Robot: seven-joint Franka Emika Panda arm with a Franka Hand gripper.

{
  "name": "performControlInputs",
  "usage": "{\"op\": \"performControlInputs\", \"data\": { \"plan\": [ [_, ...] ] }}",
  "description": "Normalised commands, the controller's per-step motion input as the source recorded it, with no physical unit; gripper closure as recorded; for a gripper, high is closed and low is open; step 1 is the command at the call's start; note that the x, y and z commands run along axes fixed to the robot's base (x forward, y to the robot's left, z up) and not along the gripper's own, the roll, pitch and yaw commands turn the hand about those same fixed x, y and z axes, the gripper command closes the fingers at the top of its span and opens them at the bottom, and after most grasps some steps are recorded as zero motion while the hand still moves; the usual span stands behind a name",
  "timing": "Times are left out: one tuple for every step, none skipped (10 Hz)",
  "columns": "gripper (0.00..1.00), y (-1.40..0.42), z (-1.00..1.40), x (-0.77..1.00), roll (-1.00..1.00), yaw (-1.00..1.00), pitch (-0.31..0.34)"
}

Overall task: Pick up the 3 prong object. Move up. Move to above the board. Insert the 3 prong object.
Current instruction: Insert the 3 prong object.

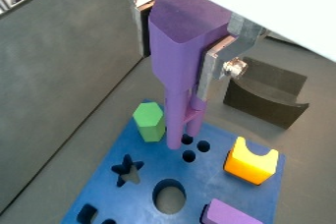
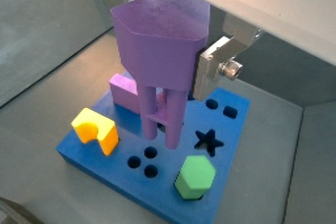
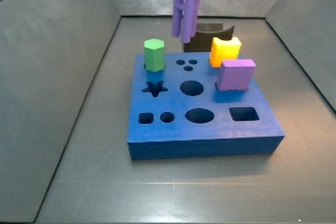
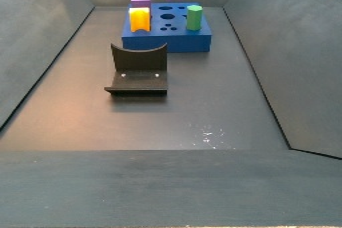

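lab test rig, bare grey walled enclosure, fixture, hand over it

- You have one gripper, closed on one 3 prong object above the board.
- One board.
- One green piece, one yellow piece, one lilac cube.
- One fixture.

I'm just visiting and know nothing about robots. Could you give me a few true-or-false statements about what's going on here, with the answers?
1. The end effector holds the purple pronged piece above the blue board. True.
2. A green block stands on the board. True.
3. The yellow block lies on the floor beside the board. False: it sits on the board.
4. The star-shaped hole is filled. False: it is empty.
5. The dark fixture stands on the floor, apart from the board. True.
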Motion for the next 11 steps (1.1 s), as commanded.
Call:
{"op": "performControlInputs", "data": {
  "plan": [
    [1.0, 0.17, -0.3, 0.08, -0.01, -0.27, 0.0],
    [1.0, 0.12, -0.31, 0.11, 0.0, -0.27, 0.0],
    [1.0, 0.09, -0.38, 0.13, 0.0, -0.27, 0.0],
    [1.0, 0.1, -0.34, 0.12, 0.0, -0.26, 0.0],
    [1.0, 0.11, -0.36, 0.13, 0.0, -0.26, 0.0],
    [1.0, 0.16, -0.35, 0.13, -0.02, -0.27, 0.0],
    [1.0, 0.17, -0.32, 0.15, -0.02, -0.23, 0.0],
    [1.0, 0.13, -0.26, 0.13, -0.02, -0.2, 0.0],
    [1.0, 0.07, -0.17, 0.21, -0.06, -0.16, -0.024],
    [1.0, 0.0, -0.06, 0.09, -0.04, 0.0, -0.007],
    [1.0, 0.0, -0.3, 0.09, 0.0, 0.0, 0.0]
  ]
}}
